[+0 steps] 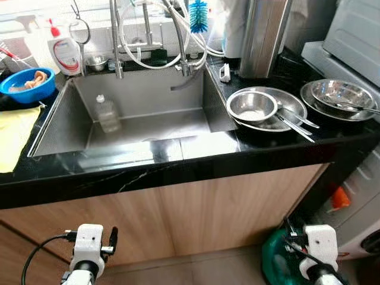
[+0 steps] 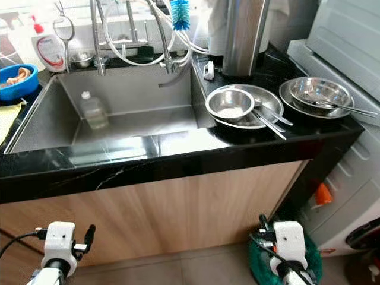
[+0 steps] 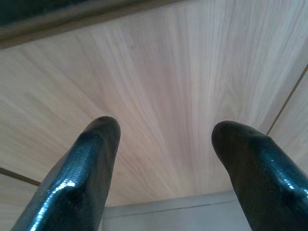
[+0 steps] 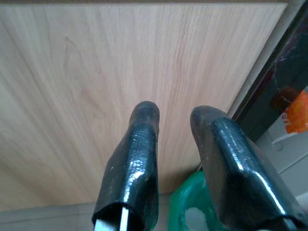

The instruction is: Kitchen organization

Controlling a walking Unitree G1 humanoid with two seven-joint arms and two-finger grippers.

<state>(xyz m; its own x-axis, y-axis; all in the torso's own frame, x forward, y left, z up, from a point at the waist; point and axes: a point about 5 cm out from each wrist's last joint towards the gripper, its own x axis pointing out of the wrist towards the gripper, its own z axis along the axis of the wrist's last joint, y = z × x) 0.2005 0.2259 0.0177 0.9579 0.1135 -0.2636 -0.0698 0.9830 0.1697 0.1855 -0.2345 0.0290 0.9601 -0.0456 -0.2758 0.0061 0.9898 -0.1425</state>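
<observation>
Kitchen sink (image 1: 196, 101) set in black tabletop (image 1: 178, 169); both arms low before the wooden cabinet (image 1: 208, 208).

Eye views: bottle (image 1: 107, 113) upright in sink; steel bowl (image 1: 252, 107) on plate (image 1: 291, 104) right of sink, second bowl (image 1: 341, 95) further right; blue bowl (image 1: 27, 83) far left.
Left wrist view: left gripper (image 3: 166, 132) spread wide, empty, facing cabinet.
Right wrist view: right gripper (image 4: 175, 115) parted narrowly, empty, above green bin (image 4: 185, 207).

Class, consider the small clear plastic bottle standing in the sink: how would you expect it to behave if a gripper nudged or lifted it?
The bottle looks see-through and mostly empty, so it is probably light and would tip or skid at a slight nudge. It stands upright on the smooth steel sink floor, narrow for its height, so likely unstable. Its thin plastic may well dent under a firm squeeze.
</observation>
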